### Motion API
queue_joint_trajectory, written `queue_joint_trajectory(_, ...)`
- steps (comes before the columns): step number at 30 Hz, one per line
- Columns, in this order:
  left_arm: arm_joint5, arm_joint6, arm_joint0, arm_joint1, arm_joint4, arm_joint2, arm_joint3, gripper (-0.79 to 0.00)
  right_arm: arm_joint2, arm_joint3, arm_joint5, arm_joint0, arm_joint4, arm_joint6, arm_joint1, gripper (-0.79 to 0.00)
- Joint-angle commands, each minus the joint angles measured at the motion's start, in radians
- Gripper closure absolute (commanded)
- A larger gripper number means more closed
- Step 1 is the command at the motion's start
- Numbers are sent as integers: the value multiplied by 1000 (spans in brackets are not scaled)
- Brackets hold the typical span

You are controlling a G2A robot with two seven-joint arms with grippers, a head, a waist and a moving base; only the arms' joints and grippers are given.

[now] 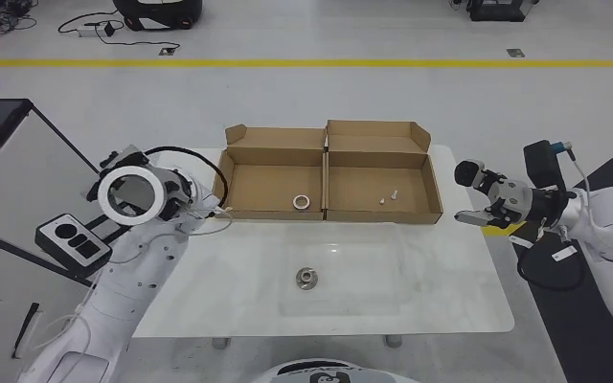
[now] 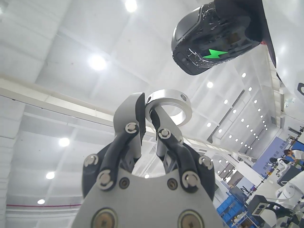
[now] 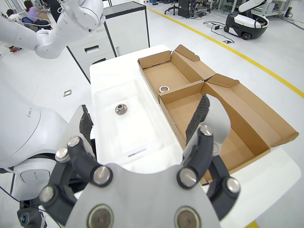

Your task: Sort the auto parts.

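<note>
Left gripper [image 2: 148, 110] pinches a metal collar ring [image 2: 163, 96] by its wall, aloft at the top view's left; right gripper [image 1: 471, 196] gapes at its right. That shallow pinch may slip, dropping the ring outside the cardboard boxes [image 1: 273, 156].

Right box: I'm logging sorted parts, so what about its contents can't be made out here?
- Top view: two small white pieces in the right box are too small to identify.
- Right wrist view: a finger of the right gripper covers part of that box's floor, likely the pieces too.
</note>
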Motion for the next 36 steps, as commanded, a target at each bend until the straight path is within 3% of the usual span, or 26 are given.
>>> queue_joint_trajectory(1, -11, 0, 5, -8, 21, -11, 1, 0, 0, 0, 0, 0, 0, 0, 0, -785)
queue_joint_trajectory(16, -16, 0, -21, -27, 325, -10, 72, 0, 0, 0, 0, 0, 0, 0, 0, -785)
queue_joint_trajectory(29, -41, 0, -2, -60, 67, -29, 29, 0, 0, 0, 0, 0, 0, 0, 0, -785)
queue_joint_trajectory(36, -56, 0, 6, -76, 98, -52, 41, 0, 0, 0, 0, 0, 0, 0, 0, -785)
